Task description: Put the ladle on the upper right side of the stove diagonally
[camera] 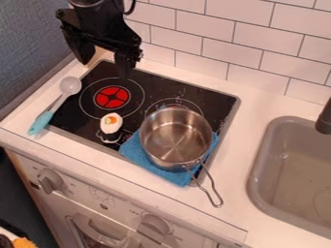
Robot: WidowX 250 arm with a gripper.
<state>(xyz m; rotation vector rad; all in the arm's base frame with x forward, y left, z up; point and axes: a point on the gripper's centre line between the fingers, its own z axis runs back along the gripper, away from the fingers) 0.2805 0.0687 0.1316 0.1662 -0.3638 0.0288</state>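
Nearest the camera, a white oven front (pixel 97 213) spans the view from 8 to 5 o'clock. Above it runs the white desk (pixel 271 104), backed by a wall of white tiles (pixel 252 36) from 12 to 2 o'clock. Set into the desk are a black stovetop (pixel 194 94), its far corner toward 11 o'clock, and a gray sink (pixel 262 155) at 4 o'clock, cut off by the edge of view. At 11 o'clock the black robot arm (pixel 97 19) hangs down, its claw (pixel 103 69) spread, with nothing between its fingers. A metal saucepan (pixel 174 138) stands at 4 o'clock on the stovetop, its wire handle pointing to 5 o'clock, on a blue cloth (pixel 152 172) that overlaps the stovetop's near edge. The ladle (pixel 59 102) lies diagonally across the stovetop's left edge: gray bowl at 10 o'clock, turquoise handle end at 9 o'clock, on the desk. A red-marked burner (pixel 112 97) sits at 10 o'clock on the stovetop. Just below it, at 8 to 9 o'clock, is a toy sushi roll (pixel 111 127), white with an orange center.
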